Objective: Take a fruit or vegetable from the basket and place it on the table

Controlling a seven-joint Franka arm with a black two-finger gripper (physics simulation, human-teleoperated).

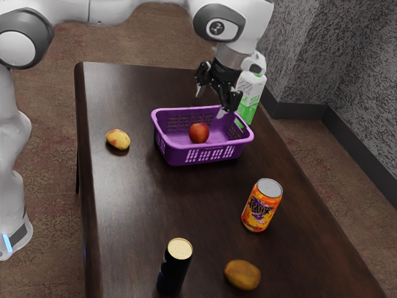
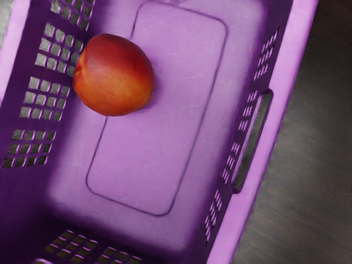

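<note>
Basket (image 1: 177,155): purple, grid-pattern cutouts in the walls. Round fruit (image 2: 113,76): deep red fading to orange. Oval yellow fruit (image 1: 118,139) has red blotches; the other oval one (image 1: 242,274) is brownish orange. Drink can (image 1: 261,208): orange, dark purple lettering, silver top. Dark can (image 1: 173,267): black, pale gold top. Carton (image 1: 248,93): white/green. Table (image 1: 142,205): dark brown, wood grain. Claw (image 1: 211,103): black. Arm (image 1: 111,11): white, grey joints

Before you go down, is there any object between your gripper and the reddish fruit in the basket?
Nothing visible stands between my gripper and the fruit; the basket is open above, its walls only around the fruit.
</note>
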